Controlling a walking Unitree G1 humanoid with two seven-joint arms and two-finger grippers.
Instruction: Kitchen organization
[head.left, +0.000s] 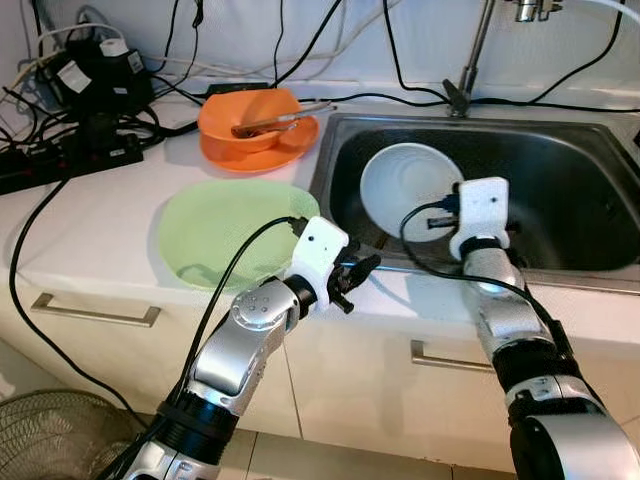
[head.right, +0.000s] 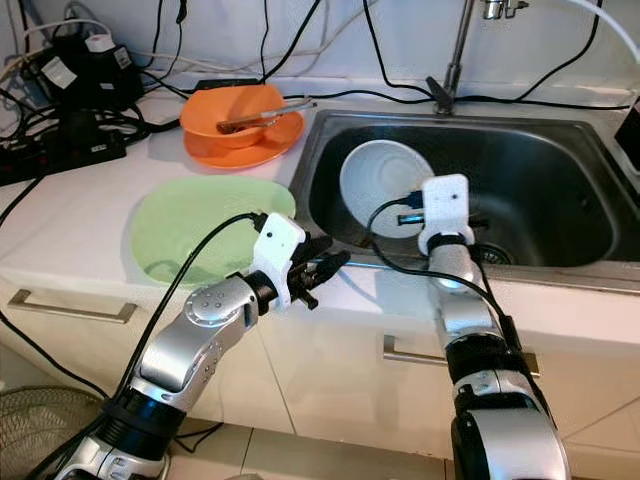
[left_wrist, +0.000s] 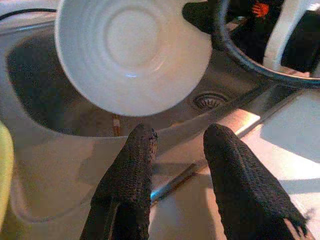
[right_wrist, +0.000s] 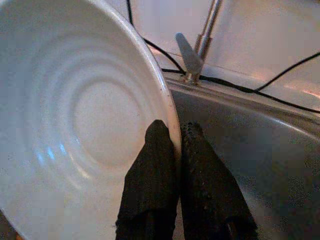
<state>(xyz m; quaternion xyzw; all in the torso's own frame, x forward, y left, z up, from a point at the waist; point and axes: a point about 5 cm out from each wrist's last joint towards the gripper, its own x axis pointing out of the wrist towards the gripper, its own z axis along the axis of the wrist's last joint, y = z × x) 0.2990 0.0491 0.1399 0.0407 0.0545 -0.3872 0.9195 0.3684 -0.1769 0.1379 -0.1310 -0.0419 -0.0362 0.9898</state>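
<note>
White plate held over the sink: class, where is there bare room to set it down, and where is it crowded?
The right gripper pinches the white plate. Free: the sink floor right of it, and the counter left of the green plate. Crowded: the back corner with cables and the orange dishes.

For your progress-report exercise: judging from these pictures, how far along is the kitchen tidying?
Nothing looks finished. In hand: the right gripper pinches the rim of the round white ceramic plate, tilted over the stainless steel sink. The left gripper hovers open at the sink's front edge. Left: the pale green plate and the orange bowl on its orange plate sit on the counter.
</note>
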